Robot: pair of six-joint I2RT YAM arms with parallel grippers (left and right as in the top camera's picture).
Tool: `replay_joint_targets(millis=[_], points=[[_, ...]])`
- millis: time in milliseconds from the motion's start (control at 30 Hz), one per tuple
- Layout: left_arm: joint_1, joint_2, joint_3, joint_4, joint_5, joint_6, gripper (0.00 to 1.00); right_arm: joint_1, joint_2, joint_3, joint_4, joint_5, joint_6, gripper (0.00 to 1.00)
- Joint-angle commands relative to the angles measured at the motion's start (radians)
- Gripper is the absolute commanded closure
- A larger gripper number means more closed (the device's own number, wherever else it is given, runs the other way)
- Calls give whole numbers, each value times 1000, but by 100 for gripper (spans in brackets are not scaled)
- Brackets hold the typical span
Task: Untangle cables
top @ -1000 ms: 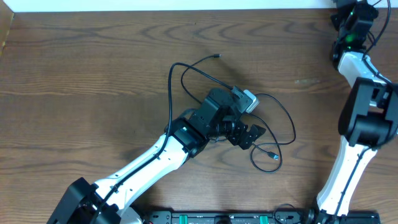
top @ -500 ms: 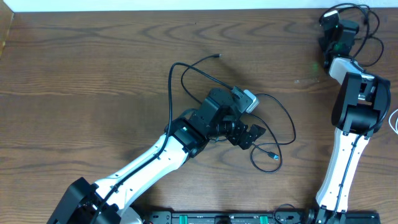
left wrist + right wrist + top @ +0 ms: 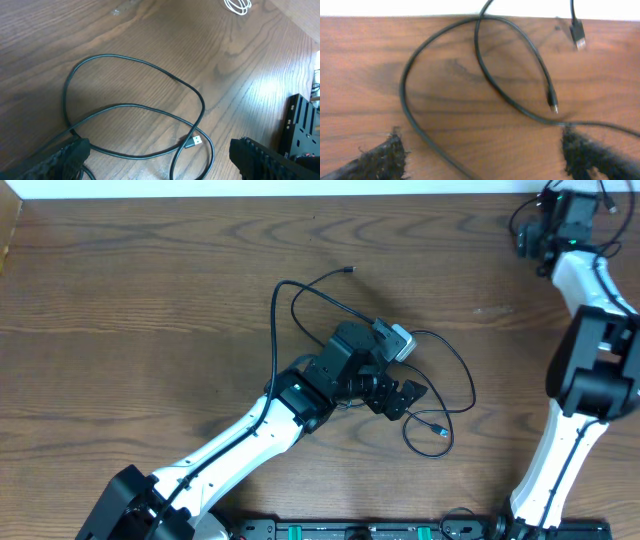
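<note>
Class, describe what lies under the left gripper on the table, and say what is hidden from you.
Under the open left gripper lies a looped black cable with its USB plug on the wooden table. From overhead, the gripper hides part of the cable's loops.

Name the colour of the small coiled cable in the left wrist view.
White coil, clearest in the left wrist view.

cable [image 3: 274, 330] at table [image 3: 100, 300] centre, second cable [image 3: 403, 87] far-right

Black cables [image 3: 402, 87], one white cable [image 3: 239, 6], brown wood-grained table [image 3: 150, 300].
</note>
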Motion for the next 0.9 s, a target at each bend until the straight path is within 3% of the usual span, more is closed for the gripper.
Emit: replay_joint_targets(millis=[0,167,400,633,867], points=[[-3,7,18,2,-6,10,4,-36,-57,-2,-65,-98,182,1],[-3,7,18,2,-6,10,4,-35,-111,-2,-125,-69,167,1],[-3,7,18,2,-6,10,4,-11,-348,-2,-181,-104,167,1],[-3,7,18,2,-6,10,4,-1,-548,-2,-380,-405,180,1],[-3,7,18,2,-6,10,4,20,-571,-6,-580,-446,397,1]])
